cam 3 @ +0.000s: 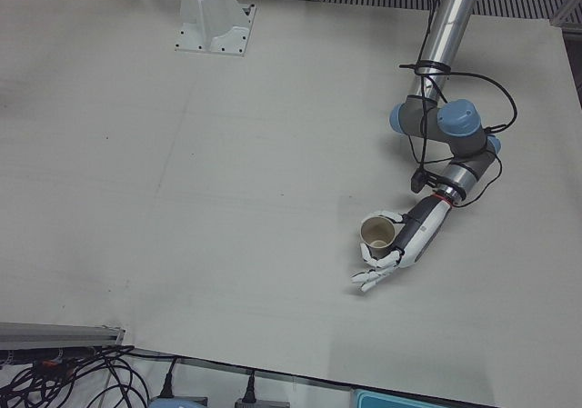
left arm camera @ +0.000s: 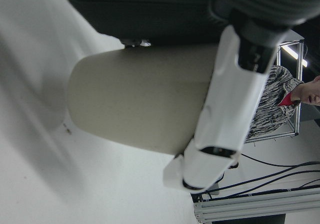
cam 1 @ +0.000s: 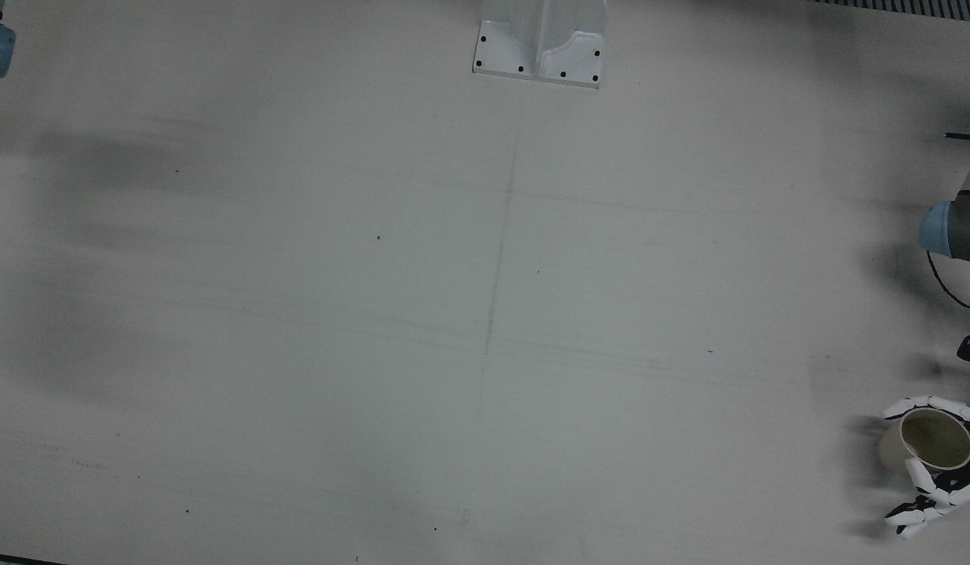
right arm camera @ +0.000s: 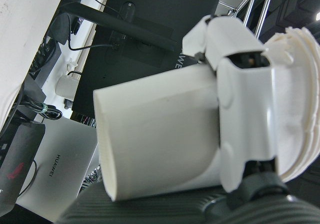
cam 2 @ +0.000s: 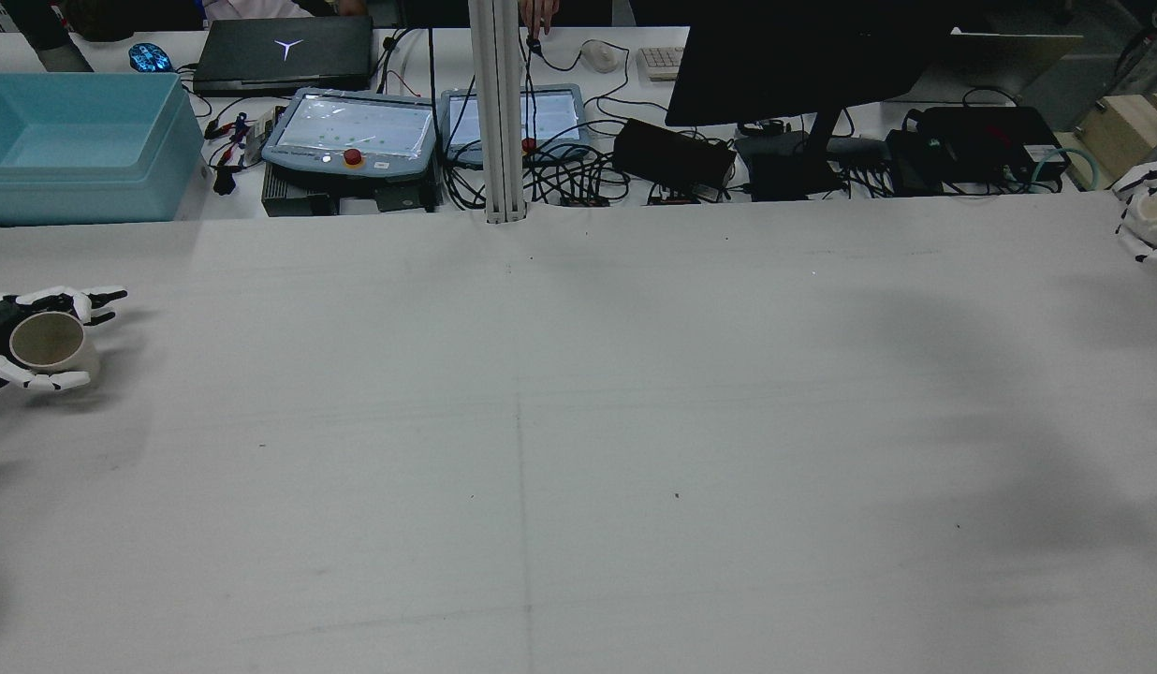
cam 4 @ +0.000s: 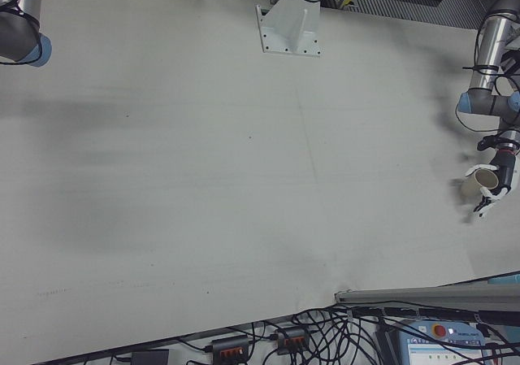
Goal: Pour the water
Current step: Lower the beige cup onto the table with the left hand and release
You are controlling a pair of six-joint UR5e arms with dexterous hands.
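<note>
A beige paper cup (cam 1: 928,439) stands upright on the white table at its far edge on my left side; its inside looks dark and I cannot tell what it holds. My left hand (cam 1: 944,493) is wrapped around it, fingers (left arm camera: 235,99) pressed on its wall (left arm camera: 140,99). The pair also shows in the rear view (cam 2: 47,339) and the left-front view (cam 3: 377,233). My right hand (cam 2: 1145,245) is at the far right edge in the rear view, shut on a stack of white cups (right arm camera: 155,134) held above the table.
The mast's white base (cam 1: 540,47) is bolted at the table's robot side. Beyond the far edge are a blue bin (cam 2: 82,140), two teach pendants (cam 2: 354,131), a monitor (cam 2: 803,56) and cables. My right arm's elbow (cam 4: 20,40) hangs over its corner.
</note>
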